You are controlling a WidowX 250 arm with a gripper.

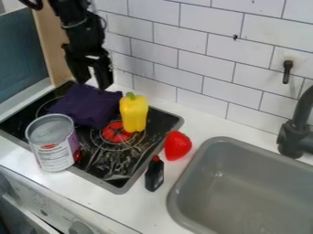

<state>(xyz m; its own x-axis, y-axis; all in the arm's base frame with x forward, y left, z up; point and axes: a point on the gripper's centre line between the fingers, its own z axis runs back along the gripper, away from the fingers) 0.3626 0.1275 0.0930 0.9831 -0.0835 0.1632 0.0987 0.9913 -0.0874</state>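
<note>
Currently, gripper [93, 85] released, fingers spread, at purple cloth [89, 105] on stovetop [160, 124]. Cloth bunched, likely because limp fabric holds no shape. Yellow pepper [133, 113] beside cloth; can [53, 142] upright, presumably stable on flat base.

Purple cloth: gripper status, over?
Gripper open, at the far edge of the purple cloth. Cloth bunched on stovetop. Yellow pepper and can close by.
</note>
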